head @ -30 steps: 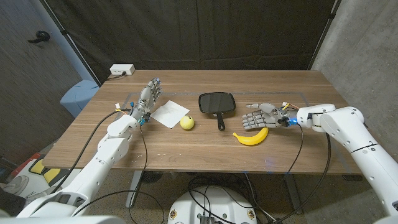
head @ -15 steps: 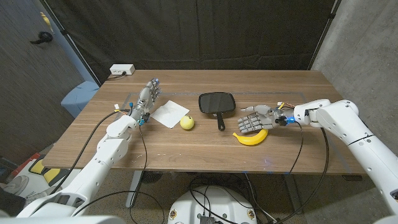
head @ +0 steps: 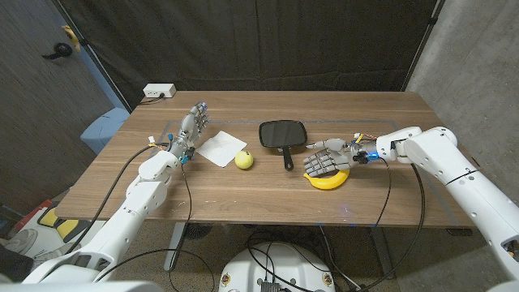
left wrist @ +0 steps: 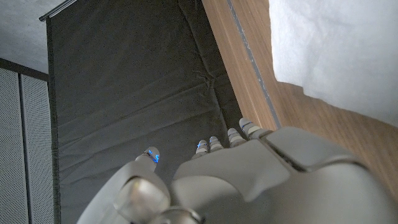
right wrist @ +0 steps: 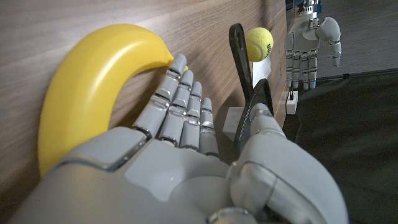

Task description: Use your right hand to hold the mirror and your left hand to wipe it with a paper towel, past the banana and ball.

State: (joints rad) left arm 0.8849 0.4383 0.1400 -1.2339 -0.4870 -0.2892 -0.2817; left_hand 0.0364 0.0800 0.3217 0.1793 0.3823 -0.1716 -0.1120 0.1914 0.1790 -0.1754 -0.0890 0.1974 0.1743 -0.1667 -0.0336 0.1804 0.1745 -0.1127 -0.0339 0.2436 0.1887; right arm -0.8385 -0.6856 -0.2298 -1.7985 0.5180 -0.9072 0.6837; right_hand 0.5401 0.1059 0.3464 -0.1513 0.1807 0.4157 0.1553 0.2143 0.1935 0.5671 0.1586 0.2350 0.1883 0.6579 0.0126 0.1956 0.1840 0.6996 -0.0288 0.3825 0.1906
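Fingers of the right hand [head: 325, 160] are close together and hold nothing. This hand hangs just over the curved yellow banana [head: 328, 180] on the brown wooden tabletop [head: 243, 195]. In the right wrist view the fingertips [right wrist: 180, 65] reach past the banana's [right wrist: 87, 81] end toward the black handle of the black hand mirror [right wrist: 239, 56]. I cannot tell if the hand touches the banana.

The mirror [head: 282, 135] lies flat near the middle of the tabletop, its handle pointing at the near edge, just beside the right hand. The small yellow-green ball [head: 244, 160] sits just left of the handle.

The left hand [head: 192, 127] is raised with its fingers straight and apart, and it grips nothing. The white square paper towel [head: 220, 148] lies on the tabletop just beside it, between that hand and the ball. In the left wrist view the paper towel [left wrist: 336, 56] shows next to the hand [left wrist: 249, 180].
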